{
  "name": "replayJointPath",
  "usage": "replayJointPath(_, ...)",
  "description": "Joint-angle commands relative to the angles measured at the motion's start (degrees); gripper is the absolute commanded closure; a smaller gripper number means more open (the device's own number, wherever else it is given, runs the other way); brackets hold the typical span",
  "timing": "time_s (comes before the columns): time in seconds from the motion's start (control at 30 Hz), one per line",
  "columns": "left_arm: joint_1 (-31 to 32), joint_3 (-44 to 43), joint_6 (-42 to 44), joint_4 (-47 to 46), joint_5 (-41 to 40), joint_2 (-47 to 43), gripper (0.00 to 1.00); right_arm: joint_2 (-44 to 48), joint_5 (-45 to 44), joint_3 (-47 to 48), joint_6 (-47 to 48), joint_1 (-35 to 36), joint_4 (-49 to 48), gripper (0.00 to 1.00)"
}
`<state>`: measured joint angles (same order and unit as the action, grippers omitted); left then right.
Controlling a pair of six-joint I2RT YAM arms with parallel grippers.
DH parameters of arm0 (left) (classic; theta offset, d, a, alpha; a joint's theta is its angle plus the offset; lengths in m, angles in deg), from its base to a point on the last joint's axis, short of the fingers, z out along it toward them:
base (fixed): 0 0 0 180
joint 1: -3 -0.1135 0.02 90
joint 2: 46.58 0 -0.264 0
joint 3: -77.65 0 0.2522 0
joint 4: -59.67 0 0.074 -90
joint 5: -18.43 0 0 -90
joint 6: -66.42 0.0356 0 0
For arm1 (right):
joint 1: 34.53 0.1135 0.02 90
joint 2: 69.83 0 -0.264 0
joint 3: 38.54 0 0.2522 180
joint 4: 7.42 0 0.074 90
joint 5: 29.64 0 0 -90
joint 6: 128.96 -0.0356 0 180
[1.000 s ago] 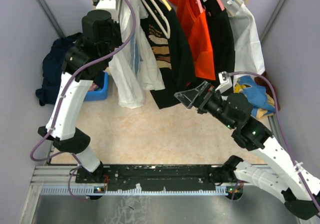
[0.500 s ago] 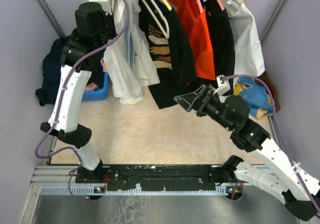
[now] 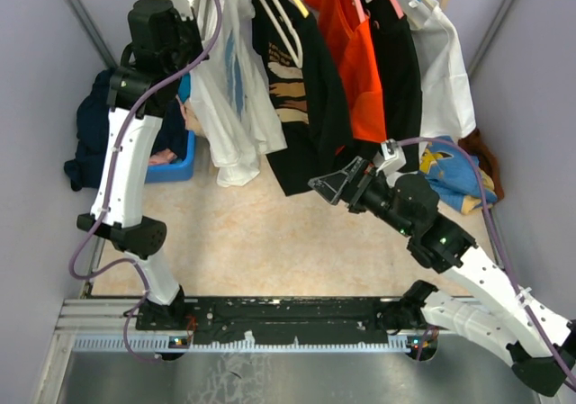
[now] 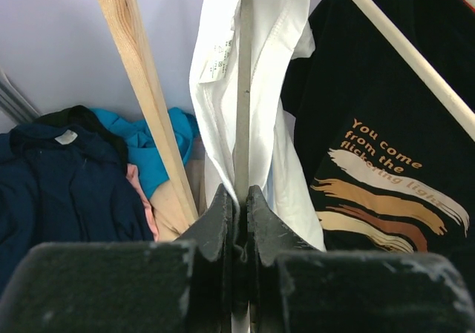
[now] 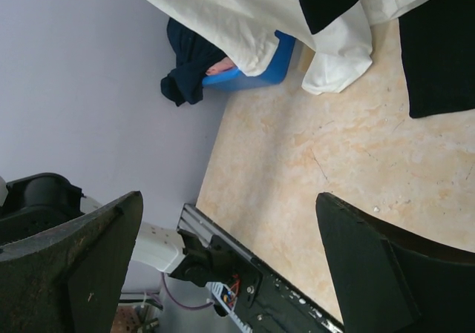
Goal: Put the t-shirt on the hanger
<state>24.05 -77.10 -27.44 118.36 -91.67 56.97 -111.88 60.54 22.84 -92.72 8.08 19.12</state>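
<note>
The white t-shirt, with a strip of blue print showing, hangs from the top left of the rail area, draped over the hanger. In the left wrist view the hanger shows as a thin grey arm running straight up between folds of the t-shirt. My left gripper is shut on that grey arm, with white fabric beside the jaws. The hanger's hook is hidden. My right gripper stands wide open and holds nothing, low at the centre right, its fingers over the bare floor.
A black printed shirt, an orange shirt and a plain white garment hang to the right. A wooden post stands just left of the t-shirt. A blue bin, dark navy clothes and a blue-yellow cloth lie low.
My left arm has moved level, back towards the top left, carrying the hanger and t-shirt with it. The right arm has dropped slightly, still open.
</note>
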Motion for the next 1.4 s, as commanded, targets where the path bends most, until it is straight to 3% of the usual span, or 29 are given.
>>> replayJointPath(0.0, -0.91, -3.06, -1.54, -6.5, 3.03, 0.18, 1.0, -0.63, 1.06, 0.06, 0.22, -0.25, -3.87, 0.01)
replayJointPath(0.27, -1.81, -2.84, -3.32, -7.08, 4.96, 0.44, 1.0, -2.14, 1.91, -0.54, 0.27, -0.55, -5.09, 0.01)
replayJointPath(0.67, -1.81, 5.95, -4.05, -5.62, 6.32, -2.38, 1.0, -3.81, 2.45, 0.19, 0.77, -0.95, -5.57, 0.01)
replayJointPath(1.13, -1.9, 2.48, -3.66, -5.88, 6.44, -0.34, 1.0, -3.06, 2.21, -0.5, 0.71, -1.04, -5.14, 0.01)
replayJointPath(1.27, -1.9, 6.43, -3.53, -7.9, 6.56, -2.88, 0.91, -3.02, 2.29, -0.75, 0.51, -1.06, -5.32, 0.01)
replayJointPath(1.37, -1.9, 7.23, -3.44, -7.52, 6.32, -3.26, 0.91, -3.16, 2.52, -1.06, 0.35, -1.04, -5.79, 0.01)
